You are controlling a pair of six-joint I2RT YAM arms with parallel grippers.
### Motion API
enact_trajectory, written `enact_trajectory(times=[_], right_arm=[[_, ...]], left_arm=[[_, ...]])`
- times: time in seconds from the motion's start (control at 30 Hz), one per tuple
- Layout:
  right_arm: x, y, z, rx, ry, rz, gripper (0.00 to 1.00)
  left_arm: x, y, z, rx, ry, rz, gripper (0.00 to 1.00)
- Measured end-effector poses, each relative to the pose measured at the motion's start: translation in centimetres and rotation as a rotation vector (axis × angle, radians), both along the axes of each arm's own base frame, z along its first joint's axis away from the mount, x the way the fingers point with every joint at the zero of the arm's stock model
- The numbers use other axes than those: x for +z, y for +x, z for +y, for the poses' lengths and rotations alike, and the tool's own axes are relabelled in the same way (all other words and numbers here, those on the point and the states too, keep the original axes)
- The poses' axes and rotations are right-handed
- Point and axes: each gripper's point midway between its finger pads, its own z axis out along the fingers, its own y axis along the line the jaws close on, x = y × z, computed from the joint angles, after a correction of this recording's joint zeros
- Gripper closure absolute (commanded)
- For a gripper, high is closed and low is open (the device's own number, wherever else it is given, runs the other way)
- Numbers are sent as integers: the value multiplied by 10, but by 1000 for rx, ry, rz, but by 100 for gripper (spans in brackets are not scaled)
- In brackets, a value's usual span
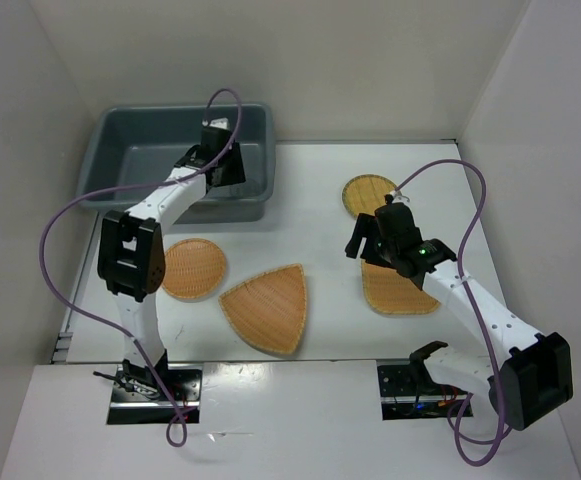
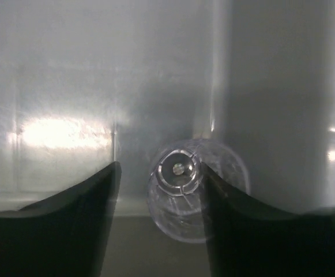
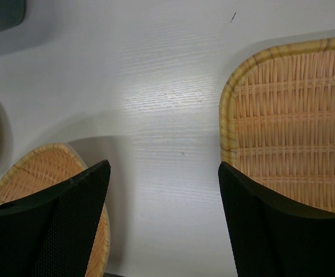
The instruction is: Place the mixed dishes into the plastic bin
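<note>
Orange-tan woven rounded-triangle plate (image 1: 268, 308)

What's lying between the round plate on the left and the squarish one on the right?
The rounded-triangle plate, plain in the top view.

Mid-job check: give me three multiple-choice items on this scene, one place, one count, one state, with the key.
1. The left pincer is: A) over the plastic bin B) over the right arm's base C) against the right wall
2. Woven plates lying on the table: A) two B) four C) six
3. The right pincer is: A) shut on a plate B) open, holding nothing C) out of view
Key: 1 A, the top view shows it above the bin's inside. 2 B, round plate, triangular plate, small round plate, rounded-square plate. 3 B, its fingers stand apart over bare table.
</note>
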Motion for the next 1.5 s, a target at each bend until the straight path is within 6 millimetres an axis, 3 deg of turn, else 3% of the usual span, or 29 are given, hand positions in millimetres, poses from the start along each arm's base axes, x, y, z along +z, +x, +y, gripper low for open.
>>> enact_trajectory(times=[0.13, 0.23, 0.3, 0.33, 0.37, 0.43, 0.5, 0.6, 0.77, 0.8, 0.97, 1.07, 1.17, 1.27, 1.5], right_arm=[[0, 0, 0, 1, 1, 0, 19], [0, 0, 1, 3, 2, 0, 19], [0, 0, 1, 4, 3, 1, 19], [0, 0, 1, 5, 3, 1, 19], [0, 0, 1, 5, 3, 1, 19], [0, -1, 2, 8, 5, 2, 19], [0, -1, 2, 8, 7, 2, 19], [1, -1, 3, 13, 12, 1, 19], [6, -3, 4, 23, 22, -11, 19], [6, -3, 4, 25, 24, -11, 19], [6, -3, 5, 32, 26, -12, 19], [7, -4, 5, 35, 29, -14, 19], [6, -5, 6, 37, 31, -13, 19], [7, -5, 6, 40, 35, -13, 19], [14, -6, 6, 41, 44, -34, 19]], left_arm=[[55, -2, 1, -12, -12, -103, 0], [125, -22, 2, -35, -64, -233, 0], [164, -41, -1, -76, -109, -312, 1], [188, -62, -5, -123, -147, -354, 4], [194, -69, -7, -139, -157, -363, 4], [211, -104, -18, -257, -192, -381, 6], [204, -128, -30, -357, -204, -343, 6], [160, -156, -47, -511, -208, -207, 7], [48, -190, -63, -658, -206, 119, 7], [15, -198, -69, -693, -197, 213, 8], [-51, -217, -85, -783, -167, 406, 8], [-67, -227, -87, -814, -159, 450, 8], [-68, -231, -88, -840, -165, 452, 8], [-70, -234, -93, -861, -165, 453, 15], [-102, -267, -116, -965, -133, 557, 36]])
